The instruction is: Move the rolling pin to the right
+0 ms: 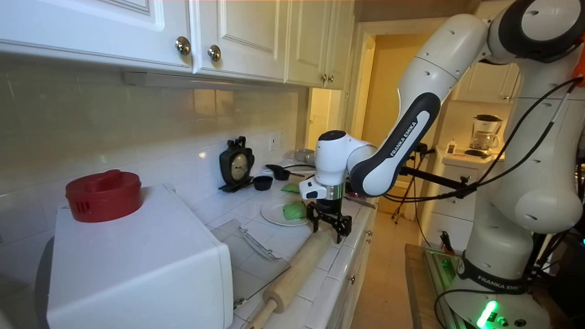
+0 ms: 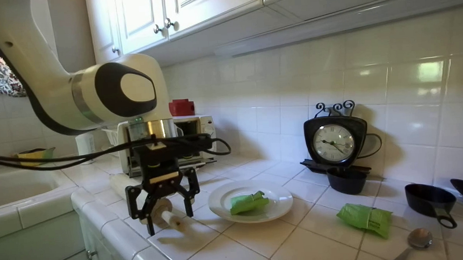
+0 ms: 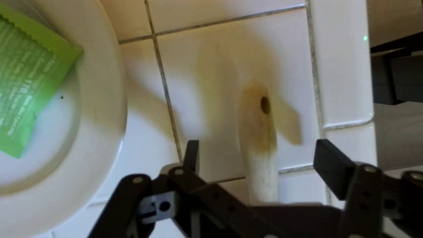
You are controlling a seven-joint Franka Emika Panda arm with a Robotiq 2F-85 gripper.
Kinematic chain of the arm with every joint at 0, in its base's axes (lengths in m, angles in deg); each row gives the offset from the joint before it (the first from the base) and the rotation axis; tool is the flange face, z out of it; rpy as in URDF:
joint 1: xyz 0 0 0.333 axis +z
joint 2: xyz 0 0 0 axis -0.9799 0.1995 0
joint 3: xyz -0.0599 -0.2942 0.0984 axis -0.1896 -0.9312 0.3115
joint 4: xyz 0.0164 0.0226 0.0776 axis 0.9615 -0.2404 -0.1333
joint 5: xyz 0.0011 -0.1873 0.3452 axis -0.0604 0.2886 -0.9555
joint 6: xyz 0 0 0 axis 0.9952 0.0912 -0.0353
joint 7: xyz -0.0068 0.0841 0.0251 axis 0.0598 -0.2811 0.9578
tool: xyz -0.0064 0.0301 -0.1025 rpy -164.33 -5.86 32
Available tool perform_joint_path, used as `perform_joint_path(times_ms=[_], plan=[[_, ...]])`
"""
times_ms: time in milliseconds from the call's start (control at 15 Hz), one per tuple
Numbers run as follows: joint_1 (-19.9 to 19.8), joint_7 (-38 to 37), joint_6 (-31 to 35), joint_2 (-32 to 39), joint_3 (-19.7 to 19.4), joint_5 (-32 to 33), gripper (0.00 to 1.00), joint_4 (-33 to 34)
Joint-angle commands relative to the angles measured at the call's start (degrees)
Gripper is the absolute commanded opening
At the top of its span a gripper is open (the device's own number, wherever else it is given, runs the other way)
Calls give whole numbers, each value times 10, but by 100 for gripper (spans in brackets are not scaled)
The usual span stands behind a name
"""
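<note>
— Lying just inside the front edge of the tiled surface (image 2: 236, 247), and running roughly along it: one rolling pin (image 1: 299, 269), pale wood, thick barrel, a narrow handle at each end.

— And the gripper (image 2: 170, 221)?

— Standing over the pin's end beside the white plate (image 2: 284, 202), fingers spread, one each side, gripping nothing. In the wrist view, gaps are showing between both fingers and the handle.

— How is the pin likely to be handling?

— Going by looks: stiff, fairly hefty, hard to damage; smooth and round, so probably inclined to be rolling or twisting out of a light pinch. Holding by this end is likely leaving the far end sagging; mid-barrel is seeming the better-balanced hold, provided the jaws are spanning it.

— Containers?

— White plate, sitting inward of the pin: holding one green packet (image 2: 249, 203). A second green packet (image 2: 365, 220) is lying loose on the surface. Black pot (image 2: 347, 182), standing toward the back edge, just in front of the clock (image 2: 335, 143); black cup (image 2: 427, 205) with ring handle, standing farther from the pin: interiors looking too dark for telling contents. White toaster oven (image 1: 137, 265): glass door (image 1: 251, 261) hanging lowered over the surface, inside not showing clearly. Red vessel (image 1: 104, 196), showing in both exterior views, resting on the oven's top: contents not showing.
</note>
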Motion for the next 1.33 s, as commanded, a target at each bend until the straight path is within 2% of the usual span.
perform_joint_path(times_ms=[0, 67, 133, 267, 333, 533, 933, 1267], plan=[[6, -3, -21, -10, 6, -1, 100, 5], [6, -2, -19, -9, 6, -1, 100, 5], [7, -1, -18, -8, 6, -2, 95, 5], [7, -1, -17, -7, 6, -2, 71, 6], [6, 0, -14, -5, 5, -2, 69, 7], [5, -3, -10, -1, 5, 2, 45, 13], [9, -5, -11, 1, 9, 5, 4, 28], [7, 4, -5, -8, 8, -2, 6, 17]])
